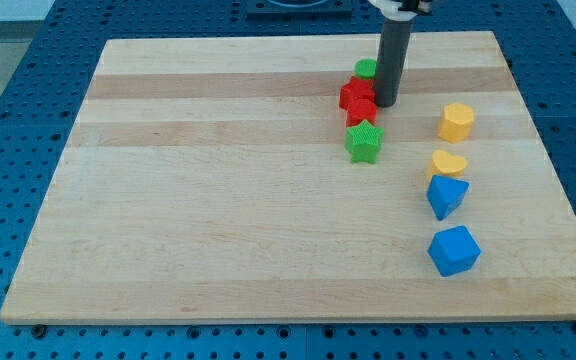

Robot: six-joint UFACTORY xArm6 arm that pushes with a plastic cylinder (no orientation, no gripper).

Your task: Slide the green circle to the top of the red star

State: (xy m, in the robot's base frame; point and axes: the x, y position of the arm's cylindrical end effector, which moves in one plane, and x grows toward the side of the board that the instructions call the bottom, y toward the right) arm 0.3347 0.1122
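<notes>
The green circle (366, 68) sits near the top middle of the wooden board (218, 200), partly hidden by my rod. A red block (354, 94) lies just below it, touching it, with another red block (362, 112) right under that; which one is the star I cannot tell. A green star (364, 141) lies below the red blocks. My tip (385, 103) rests on the board just right of the red blocks and right-below the green circle.
On the view's right stand a yellow hexagon (457, 121), a yellow heart (448, 163), a blue block (446, 195) and a blue block (454, 250) lower down. The board is ringed by a blue perforated table (8, 150).
</notes>
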